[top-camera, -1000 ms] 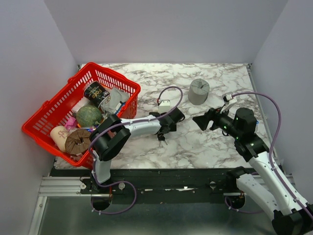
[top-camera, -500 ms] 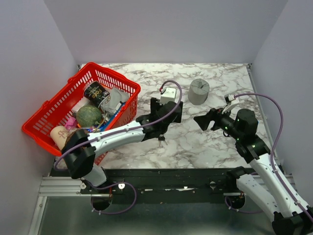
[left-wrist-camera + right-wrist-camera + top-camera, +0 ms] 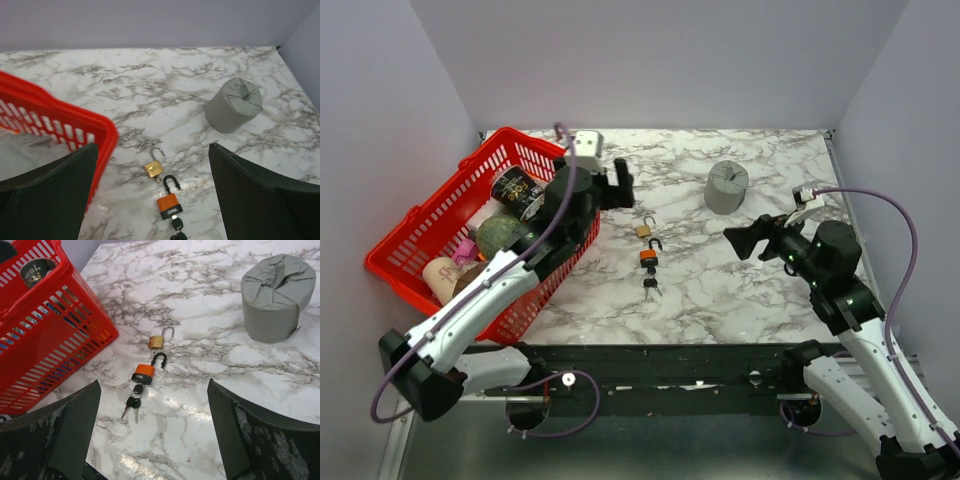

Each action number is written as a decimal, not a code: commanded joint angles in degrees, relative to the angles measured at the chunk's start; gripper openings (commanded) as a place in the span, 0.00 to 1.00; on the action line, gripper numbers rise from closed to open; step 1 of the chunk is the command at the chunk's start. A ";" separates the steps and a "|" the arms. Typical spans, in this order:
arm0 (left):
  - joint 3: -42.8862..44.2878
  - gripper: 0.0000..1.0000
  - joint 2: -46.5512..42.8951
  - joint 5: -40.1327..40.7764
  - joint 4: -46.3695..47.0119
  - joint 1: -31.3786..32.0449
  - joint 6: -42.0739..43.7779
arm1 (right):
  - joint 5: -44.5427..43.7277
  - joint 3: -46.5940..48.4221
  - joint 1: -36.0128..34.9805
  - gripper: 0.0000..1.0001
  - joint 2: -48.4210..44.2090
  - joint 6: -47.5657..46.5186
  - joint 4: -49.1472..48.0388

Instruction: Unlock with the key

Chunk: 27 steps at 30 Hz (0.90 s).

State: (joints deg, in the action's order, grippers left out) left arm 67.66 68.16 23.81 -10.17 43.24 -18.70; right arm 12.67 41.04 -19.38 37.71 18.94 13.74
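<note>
Key and two small padlocks on a marble table, both grippers being held off them.

The key (image 3: 138, 389) is being shown lying on the table (image 3: 200, 405), its black head touching the base of the orange padlock (image 3: 144, 373). Whether its blade is seated cannot be told. Two more black-headed keys (image 3: 132, 403) are lying just below it, and in the left wrist view they are being cut off by the bottom edge. The brass padlock (image 3: 156, 341), shackle open, is lying just beyond. The left gripper (image 3: 618, 186) is being held beside the red basket (image 3: 430, 200) with fingers spread wide. The right gripper (image 3: 738, 241) is likewise being held with fingers wide apart, near the grey roll (image 3: 726, 187). The basket's contents are being partly hidden by the left arm.
</note>
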 commanded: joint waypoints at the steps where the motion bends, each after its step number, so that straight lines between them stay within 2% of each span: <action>1: -3.67 0.99 -9.08 -9.22 -8.52 -7.46 -2.40 | -3.60 2.73 0.57 0.96 -0.53 -2.24 2.52; 5: -8.49 0.99 -17.77 -8.35 -9.16 -8.97 2.86 | -4.75 3.61 0.57 0.96 -0.89 -3.64 2.70; 9: -11.58 0.99 -22.80 -6.32 -9.43 -8.97 3.85 | -5.19 4.93 0.57 0.96 -0.45 -4.52 3.58; 27: -13.61 0.99 -25.53 -5.36 -9.69 -8.97 2.61 | -5.20 5.46 0.57 0.96 -0.62 -3.73 3.67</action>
State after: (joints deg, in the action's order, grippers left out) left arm 54.43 43.59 18.37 -19.49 34.46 -16.71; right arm 8.58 44.86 -19.05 37.50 15.53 16.56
